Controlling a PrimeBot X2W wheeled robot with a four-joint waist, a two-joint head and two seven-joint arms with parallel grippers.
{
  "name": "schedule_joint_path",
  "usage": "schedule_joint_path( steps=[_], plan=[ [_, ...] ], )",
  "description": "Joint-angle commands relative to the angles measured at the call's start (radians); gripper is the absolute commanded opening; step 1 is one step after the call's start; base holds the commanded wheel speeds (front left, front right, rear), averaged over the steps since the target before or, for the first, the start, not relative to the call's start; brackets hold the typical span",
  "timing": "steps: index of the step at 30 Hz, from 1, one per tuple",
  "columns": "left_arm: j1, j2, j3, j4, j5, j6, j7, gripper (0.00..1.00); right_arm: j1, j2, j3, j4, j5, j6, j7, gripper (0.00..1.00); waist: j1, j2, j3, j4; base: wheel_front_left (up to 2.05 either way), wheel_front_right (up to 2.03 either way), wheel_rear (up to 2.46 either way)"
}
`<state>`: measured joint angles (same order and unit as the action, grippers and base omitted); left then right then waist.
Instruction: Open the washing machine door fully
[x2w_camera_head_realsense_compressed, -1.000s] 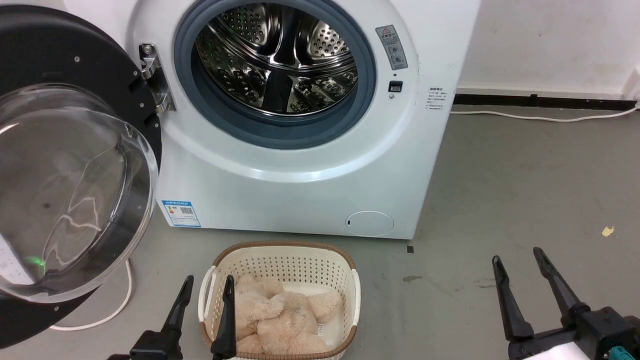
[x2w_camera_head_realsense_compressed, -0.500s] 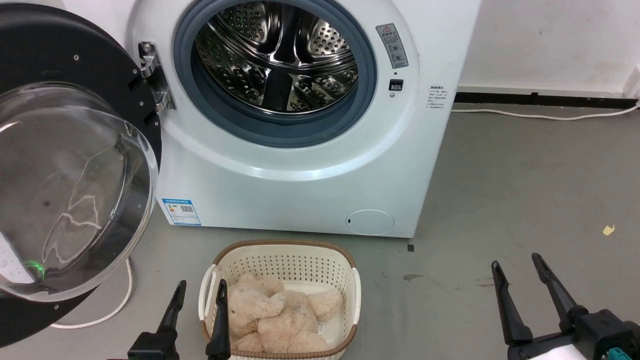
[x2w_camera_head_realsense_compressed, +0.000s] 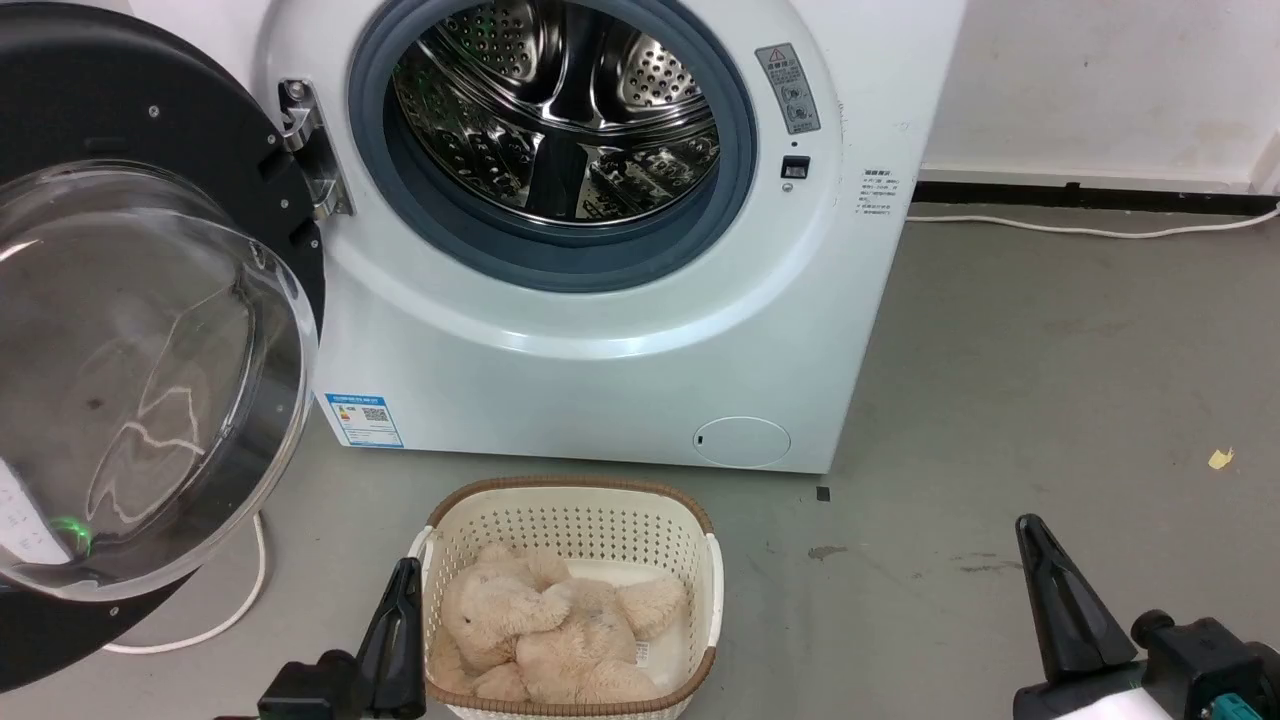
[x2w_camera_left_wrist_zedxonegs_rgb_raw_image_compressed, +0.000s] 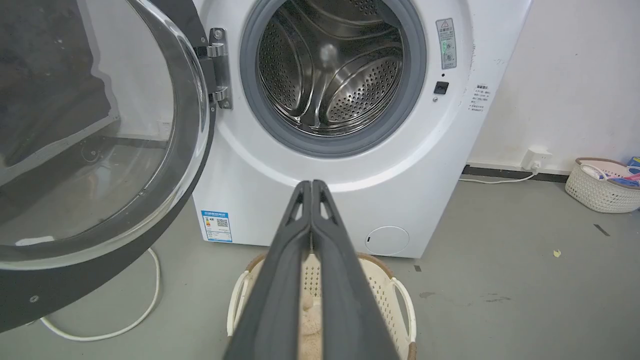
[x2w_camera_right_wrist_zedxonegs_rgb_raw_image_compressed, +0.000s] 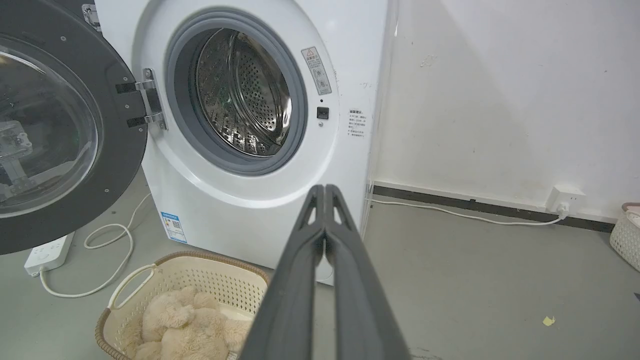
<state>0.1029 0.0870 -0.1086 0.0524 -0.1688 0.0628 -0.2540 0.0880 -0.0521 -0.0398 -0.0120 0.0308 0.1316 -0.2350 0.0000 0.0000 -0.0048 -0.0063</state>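
You see washing machine door swung wide, hinged at left of washing machine front. Jaws pinched together, empty, on left gripper and right gripper.

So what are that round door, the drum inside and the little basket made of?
The washing machine door: glossy black ring, probably plastic; its bulging centre looks like clear glass, see-through with bright reflections. The drum: shiny perforated metal, likely stainless steel, mirror-like. The basket: cream plastic, judging by moulded holes, with a brown woven-look rim.
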Motion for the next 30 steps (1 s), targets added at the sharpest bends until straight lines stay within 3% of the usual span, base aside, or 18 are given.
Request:
schedule_joint_path(
  steps=[1, 30],
  plan=[
    [-0.004, 0.0, 0.004, -0.002, 0.007, -0.002, 0.008, 0.0, -0.003, 0.0, 0.001, 0.0, -0.001, 0.0, 0.006, 0.0, 0.0, 0.0, 0.0, 0.0, 0.0, 0.0, 0.0],
    [-0.027, -0.009, 0.029, -0.014, 0.044, -0.016, 0.065, 0.0, -0.023, 0.0, 0.01, 0.003, -0.008, 0.0, 0.059, 0.0, 0.0, 0.0, 0.001, 0.002, 0.0, 0.0, 0.0]
  ],
)
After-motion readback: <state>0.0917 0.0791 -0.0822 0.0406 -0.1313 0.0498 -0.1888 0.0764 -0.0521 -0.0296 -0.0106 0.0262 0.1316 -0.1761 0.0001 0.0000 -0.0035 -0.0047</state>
